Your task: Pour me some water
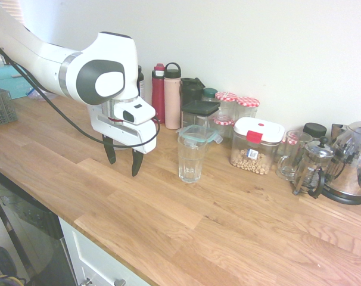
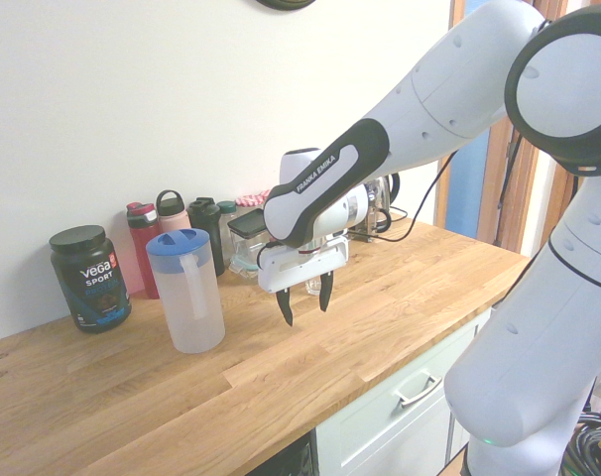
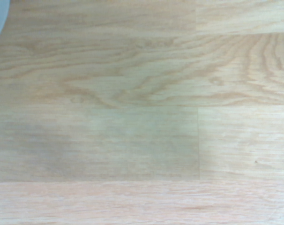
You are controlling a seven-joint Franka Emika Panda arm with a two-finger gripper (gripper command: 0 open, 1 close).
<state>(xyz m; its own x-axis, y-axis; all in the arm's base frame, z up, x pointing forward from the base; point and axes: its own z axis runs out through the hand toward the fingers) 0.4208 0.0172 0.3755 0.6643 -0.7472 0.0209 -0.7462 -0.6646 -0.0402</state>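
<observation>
The pincer [image 2: 305, 302] is held open and empty above the bare wooden desk [image 2: 310, 377]. The translucent plastic jug with blue lid [image 2: 186, 290] stands near the desk's back edge; it must be grasped next, judged from the untouched empty clear glass tumbler [image 1: 190, 159].

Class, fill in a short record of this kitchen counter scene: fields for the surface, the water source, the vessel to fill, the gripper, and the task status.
surface: wooden countertop
water source: pitcher with blue lid, upright, beside the protein tub
vessel to fill: empty clear glass, upright in front of the jars
gripper: gripper open, pointing down, holding nothing, above bare wood between the pitcher and the glass
task status: pitcher not yet grasped, nothing poured
</observation>
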